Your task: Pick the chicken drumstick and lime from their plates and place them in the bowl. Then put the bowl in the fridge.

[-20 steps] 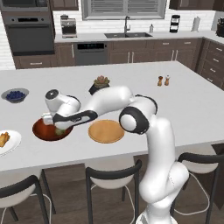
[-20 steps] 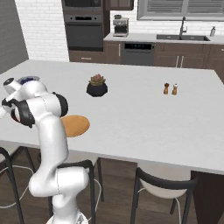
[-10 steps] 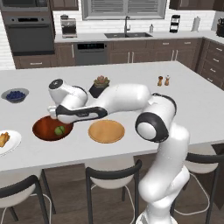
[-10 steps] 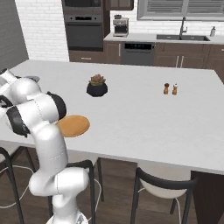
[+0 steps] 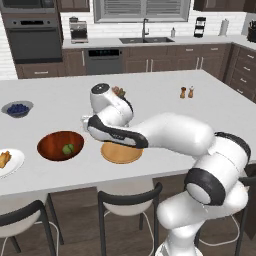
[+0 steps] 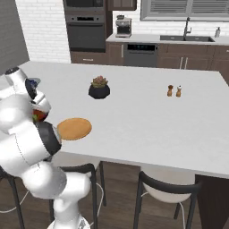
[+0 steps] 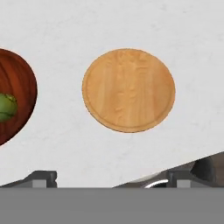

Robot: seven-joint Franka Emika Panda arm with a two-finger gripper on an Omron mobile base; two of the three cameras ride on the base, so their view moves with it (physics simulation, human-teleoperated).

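Your end effector (image 7: pixel 109 177) is released and grasps nothing, its fingers spread wide above the bench (image 5: pixel 150 90). The lime (image 5: pixel 68 148) lies in the bowl (image 5: pixel 55 142); beside it sits the bare wooden plate (image 7: pixel 128 89). The chicken drumstick (image 5: pixel 4 159) rests on the white plate (image 5: pixel 15 165).

One glossy reddish-brown wooden bowl (image 5: pixel 60 145), one round green lime (image 5: pixel 68 148), two plates, namely one flat round tan wooden plate (image 5: pixel 121 153) and one glossy white plate (image 5: pixel 15 163), one golden-orange fried drumstick (image 5: pixel 4 159), one small grey bowl of blueberries (image 5: pixel 17 108), one black succulent pot (image 6: pixel 99 91), two small shakers (image 6: pixel 174 91).
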